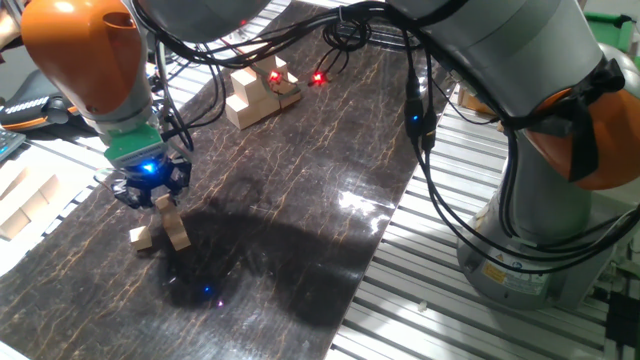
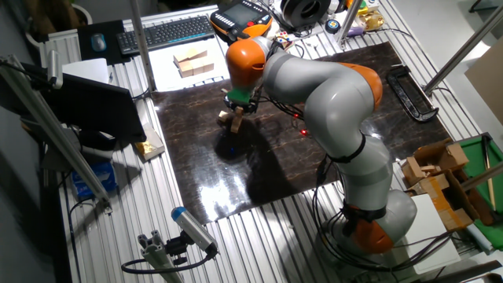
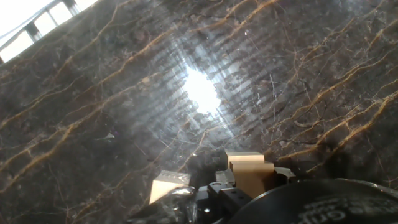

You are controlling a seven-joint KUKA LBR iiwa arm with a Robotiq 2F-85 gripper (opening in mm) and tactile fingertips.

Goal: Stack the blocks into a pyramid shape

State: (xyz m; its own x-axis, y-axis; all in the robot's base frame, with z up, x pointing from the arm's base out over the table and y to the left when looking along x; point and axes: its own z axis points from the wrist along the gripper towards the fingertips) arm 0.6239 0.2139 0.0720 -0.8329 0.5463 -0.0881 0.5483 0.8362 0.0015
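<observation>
The gripper [image 1: 163, 203] is clamping one block [image 1: 177, 230], seemingly tilted; another block [image 1: 141, 238] is lying beside it — only one fixed view is showing the far stack [image 1: 258, 95].

The dark marble-patterned tabletop [image 1: 300, 200] is seen in one fixed view from low and close, along its length from one end; the arm's base [image 1: 520, 250] is kept at the right edge and the gripper [image 1: 160, 205] at the left. In the other fixed view the same tabletop [image 2: 314, 157] is looked down upon from high up and further off, so that the whole arm [image 2: 330, 102], a keyboard [image 2: 169, 31] and the surrounding benches are taken in. In the hand view the marble [image 3: 124, 93] is looked at from very near, along the fingers. The gripper and the blocks [image 1: 160, 235] beneath it are shared by both fixed views.
</observation>
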